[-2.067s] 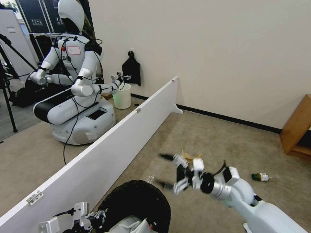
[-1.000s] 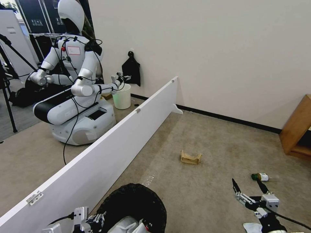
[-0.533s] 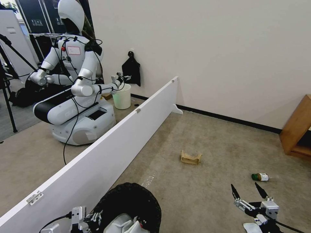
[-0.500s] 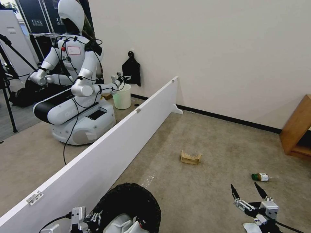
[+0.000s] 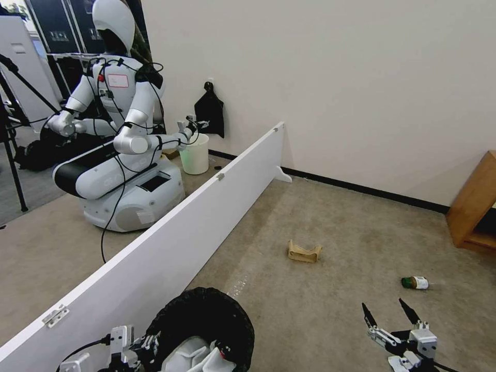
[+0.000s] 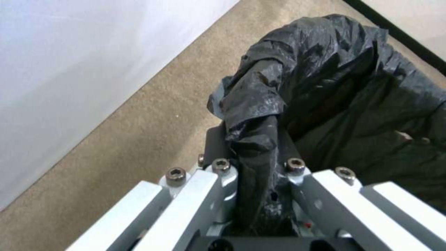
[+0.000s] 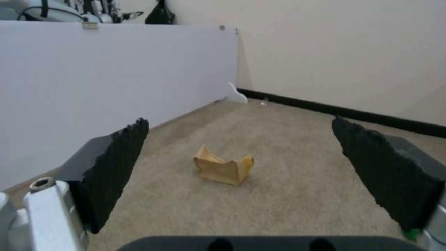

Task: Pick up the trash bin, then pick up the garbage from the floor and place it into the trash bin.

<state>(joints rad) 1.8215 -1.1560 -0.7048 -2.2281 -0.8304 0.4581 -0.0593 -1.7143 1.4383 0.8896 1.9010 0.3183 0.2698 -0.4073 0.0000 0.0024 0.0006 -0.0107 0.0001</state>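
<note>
Low at lower left, the left tool pinches the trash bin's black liner; the right tool at lower right gapes wide.

The right gripper has two slim black pointed fingers on silver-white link bars, with ridged black pads and a hex screw at one knuckle. The left gripper is silvery white metal with dark socket-head screws, a black base and a black cable.

Black-lined trash bin holding white litter, torn brown paper bag and green-capped bottle on carpet
</note>
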